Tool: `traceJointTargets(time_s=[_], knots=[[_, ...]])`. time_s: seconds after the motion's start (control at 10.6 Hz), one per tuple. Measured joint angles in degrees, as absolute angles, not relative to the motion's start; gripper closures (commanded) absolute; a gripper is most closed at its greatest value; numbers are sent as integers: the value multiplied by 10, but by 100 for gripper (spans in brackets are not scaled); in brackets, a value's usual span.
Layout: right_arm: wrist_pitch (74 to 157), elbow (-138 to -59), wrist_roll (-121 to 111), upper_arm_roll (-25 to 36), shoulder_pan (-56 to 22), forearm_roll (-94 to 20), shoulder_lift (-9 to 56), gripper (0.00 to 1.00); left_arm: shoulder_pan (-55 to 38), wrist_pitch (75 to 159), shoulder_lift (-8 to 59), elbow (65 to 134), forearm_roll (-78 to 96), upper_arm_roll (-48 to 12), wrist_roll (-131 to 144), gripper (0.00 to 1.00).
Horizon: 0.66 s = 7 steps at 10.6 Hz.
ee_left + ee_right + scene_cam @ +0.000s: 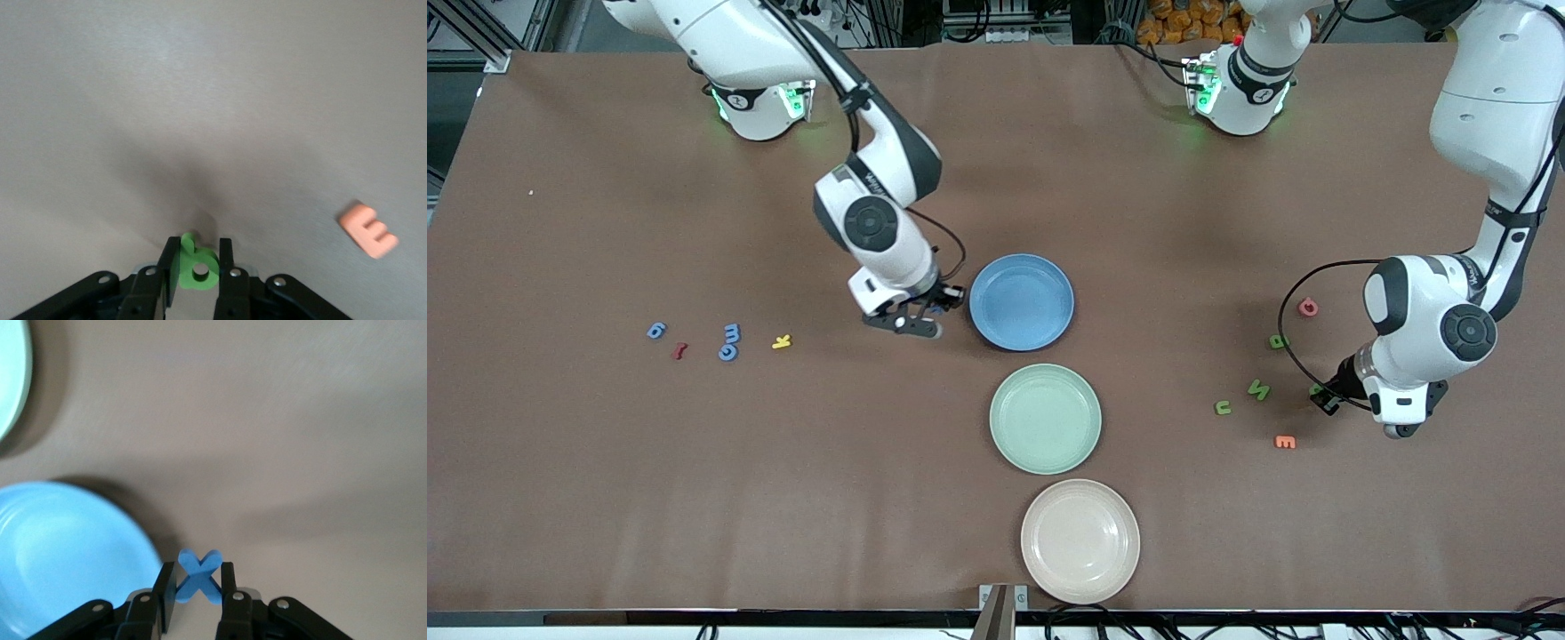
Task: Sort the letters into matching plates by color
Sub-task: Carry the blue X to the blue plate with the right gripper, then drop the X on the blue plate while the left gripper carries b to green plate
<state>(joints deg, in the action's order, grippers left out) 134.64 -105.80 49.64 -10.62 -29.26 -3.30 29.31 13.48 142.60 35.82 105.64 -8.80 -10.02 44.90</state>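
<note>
Risk, right side: the blue x (199,577) is pinched only at its lower legs, so if it twists or slips it could drop on the table (605,489) just short of the blue plate (1021,301).
Risk, left side: the green letter (195,263) looks well caught between the fingers, but a quick lift might flick it toward the orange E (367,230) nearby.
Right hand (198,587): closed down to letter width on the blue x, up in the air just beside the blue plate's rim, not over it yet.
Left hand (198,268): narrowed onto the green letter, down near the table at the left arm's end.
Green plate (1045,418): nothing in it, nearer the front camera than the blue one.
Loose letters: three blue (729,342) at the right arm's end, three green (1257,389) by the left hand.
</note>
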Motion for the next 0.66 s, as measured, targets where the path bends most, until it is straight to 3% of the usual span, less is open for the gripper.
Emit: traceJointTargets(time_s=[0.38, 0.47, 0.57, 0.66], knots=[[1348, -1034, 590, -105, -359, -32, 314, 100, 135, 1426, 342, 1053, -88, -121, 449, 100], [1348, -1027, 606, -105, -370, -32, 320, 84, 134, 1426, 341, 1050, -88, -132, 449, 100], [1348, -1023, 618, -105, -377, -32, 324, 75, 134, 1427, 341, 1047, -88, -146, 452, 100], [1348, -1020, 627, -105, -382, -32, 328, 56, 133, 1427, 341, 1046, -88, -163, 462, 100]])
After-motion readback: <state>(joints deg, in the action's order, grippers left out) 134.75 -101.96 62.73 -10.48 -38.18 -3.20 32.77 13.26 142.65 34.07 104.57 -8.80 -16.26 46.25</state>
